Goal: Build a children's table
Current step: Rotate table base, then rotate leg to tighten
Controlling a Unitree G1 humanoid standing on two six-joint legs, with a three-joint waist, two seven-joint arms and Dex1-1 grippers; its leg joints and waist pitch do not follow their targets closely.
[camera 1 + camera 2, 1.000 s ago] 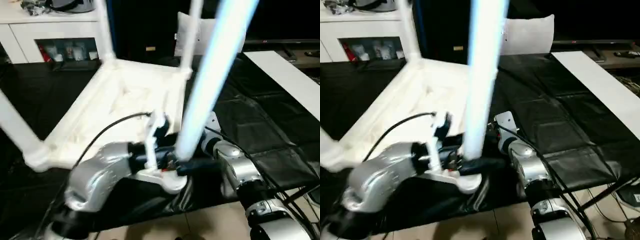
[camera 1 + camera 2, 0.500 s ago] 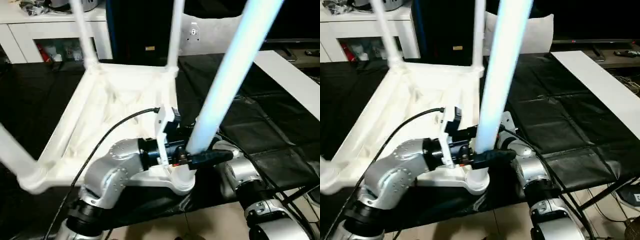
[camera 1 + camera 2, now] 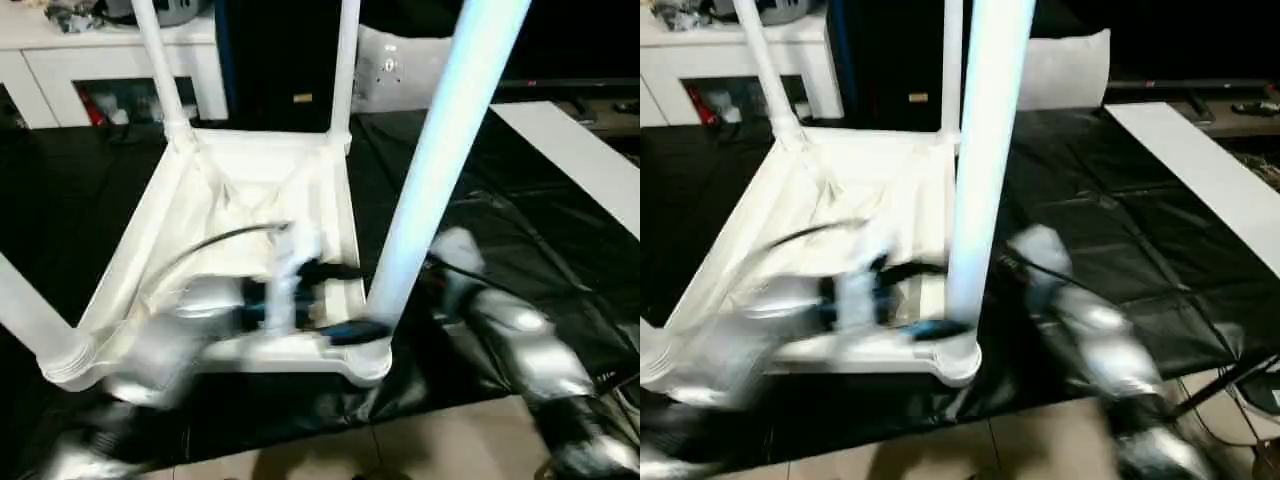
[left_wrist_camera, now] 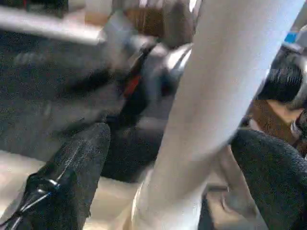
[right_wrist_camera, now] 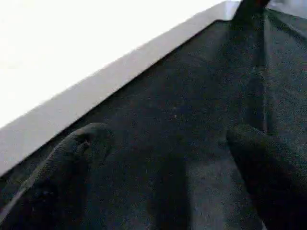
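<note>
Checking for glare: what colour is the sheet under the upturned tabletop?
Black sheet, best in the right eye view.

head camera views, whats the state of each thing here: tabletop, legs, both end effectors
white plastic rectangular tabletop: upside down on the black cloth, underside up.
four long white tapered legs: all upright in corner sockets: near right, near left, far left, far right.
left end effector: open, fingers either side of the near right leg, not clamped.
right end effector: open, holding nothing, over black cloth.
</note>
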